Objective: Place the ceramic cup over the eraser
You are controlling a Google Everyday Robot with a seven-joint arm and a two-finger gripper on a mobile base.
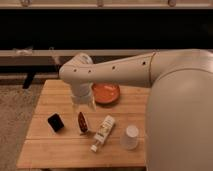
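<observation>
The ceramic cup (130,137) is small, white and tapered, and stands at the table's front right. The eraser (55,122) is a small black block at the left of the table, well apart from the cup. My gripper (83,107) hangs from the white arm over the middle of the table, high up and just behind a dark reddish-brown elongated object (82,122). It is between the eraser and the cup and holds neither.
A white-and-cream squeeze bottle (102,133) lies between the reddish-brown object and the cup. An orange plate (106,92) sits at the back of the wooden table (50,150). My white arm (175,95) covers the table's right side. Carpet lies to the left.
</observation>
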